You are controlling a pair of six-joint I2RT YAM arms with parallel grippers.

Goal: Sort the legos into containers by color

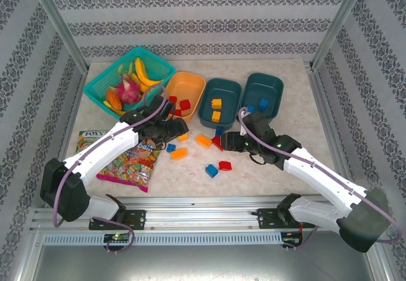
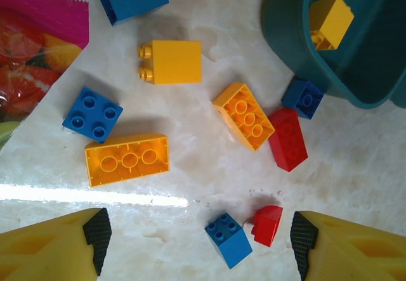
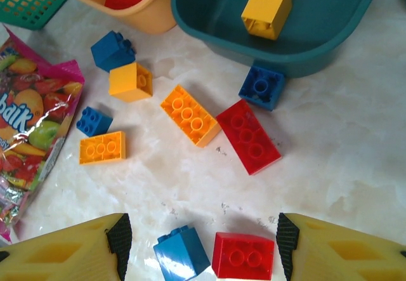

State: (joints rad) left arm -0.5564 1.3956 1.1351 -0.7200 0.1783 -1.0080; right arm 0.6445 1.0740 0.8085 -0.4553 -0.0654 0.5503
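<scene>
Orange plastic tub (image 1: 190, 81) is holding red bricks (image 1: 184, 104), middle teal tub (image 1: 225, 85) yellow bricks (image 1: 216, 103), right teal tub (image 1: 266, 81) blue bricks (image 1: 263, 103). Left gripper (image 2: 200, 233) and right gripper (image 3: 203, 241) are gaping, empty.

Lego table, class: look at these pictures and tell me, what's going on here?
A two-armed robot is sorting lego by colour. Red bricks lie in the orange tub, yellow bricks in the middle teal tub, and blue bricks in the right teal tub. The left gripper and right gripper are both open and empty, hovering over several loose bricks on the table beside a candy bag.
</scene>
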